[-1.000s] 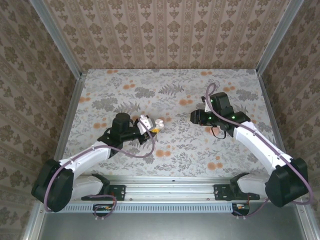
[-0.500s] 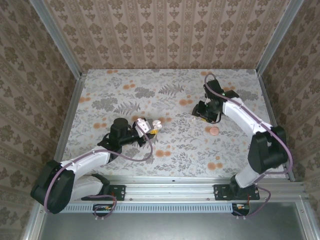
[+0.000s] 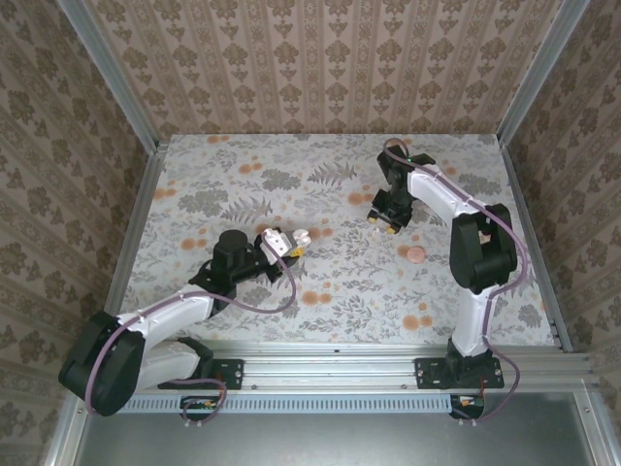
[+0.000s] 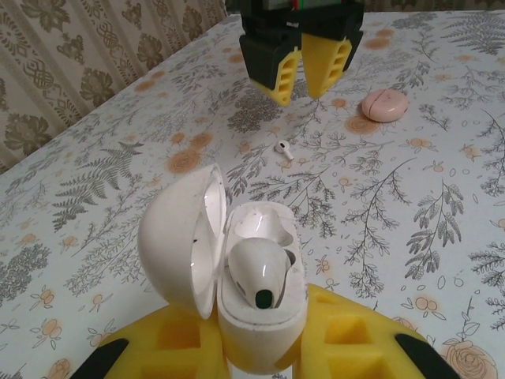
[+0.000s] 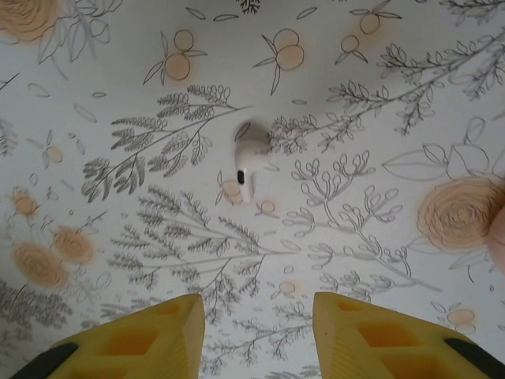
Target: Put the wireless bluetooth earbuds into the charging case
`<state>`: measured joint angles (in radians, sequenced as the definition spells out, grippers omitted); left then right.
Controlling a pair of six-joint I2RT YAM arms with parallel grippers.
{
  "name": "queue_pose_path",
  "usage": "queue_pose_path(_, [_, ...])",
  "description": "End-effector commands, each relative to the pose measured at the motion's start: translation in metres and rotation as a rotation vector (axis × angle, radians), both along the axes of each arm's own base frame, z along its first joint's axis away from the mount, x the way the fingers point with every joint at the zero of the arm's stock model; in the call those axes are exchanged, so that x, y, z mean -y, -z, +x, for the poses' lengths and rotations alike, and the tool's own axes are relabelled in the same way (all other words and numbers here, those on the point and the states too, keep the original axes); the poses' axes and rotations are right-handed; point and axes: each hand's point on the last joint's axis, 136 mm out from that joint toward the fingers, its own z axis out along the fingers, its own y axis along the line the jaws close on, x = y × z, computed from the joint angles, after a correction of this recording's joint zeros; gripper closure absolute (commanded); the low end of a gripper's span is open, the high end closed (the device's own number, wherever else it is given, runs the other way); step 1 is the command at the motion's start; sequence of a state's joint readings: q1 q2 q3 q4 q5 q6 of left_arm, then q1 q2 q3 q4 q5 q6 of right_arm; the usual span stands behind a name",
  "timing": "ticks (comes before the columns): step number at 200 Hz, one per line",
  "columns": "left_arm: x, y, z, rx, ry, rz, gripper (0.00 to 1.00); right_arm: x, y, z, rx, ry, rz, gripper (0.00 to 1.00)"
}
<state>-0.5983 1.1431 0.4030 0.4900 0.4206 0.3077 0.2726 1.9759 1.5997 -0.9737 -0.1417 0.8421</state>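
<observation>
Left end effector (image 3: 288,243): clenched on open charging case (image 4: 185,237), seated earbud (image 4: 256,276) inside.
Right end effector (image 5: 259,312): released, empty, above loose earbud (image 5: 248,158) lying on table (image 5: 379,95).

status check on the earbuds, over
Left gripper shut on case, lid open, one earbud seated. Right gripper open above second earbud on table. Pink disc off to the side, nothing blocking.

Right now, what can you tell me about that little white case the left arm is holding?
The charging case looks like glossy white plastic, egg-shaped, its hinged lid swung open leftward. One earbud sits in a well; the neighbouring well is empty. The left pincer clamps its base between yellow fingers.
</observation>
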Motion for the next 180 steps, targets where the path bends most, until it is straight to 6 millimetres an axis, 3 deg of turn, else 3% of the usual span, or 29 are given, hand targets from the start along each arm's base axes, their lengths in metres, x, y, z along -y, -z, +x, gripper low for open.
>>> queue_pose_path(1, [-0.002, -0.016, 0.004, 0.03, -0.018, -0.044, 0.95, 0.002, 0.008, -0.002, -0.059, 0.019, -0.043, 0.59])
queue_pose_path(90, [-0.008, -0.018, 0.01, 0.025, -0.042, -0.048, 0.95, 0.001, 0.044, 0.016, -0.112, 0.021, -0.071, 0.59])
queue_pose_path(180, [-0.01, -0.014, 0.013, 0.008, -0.048, -0.034, 0.95, 0.003, 0.062, 0.022, -0.134, 0.023, -0.07, 0.65])
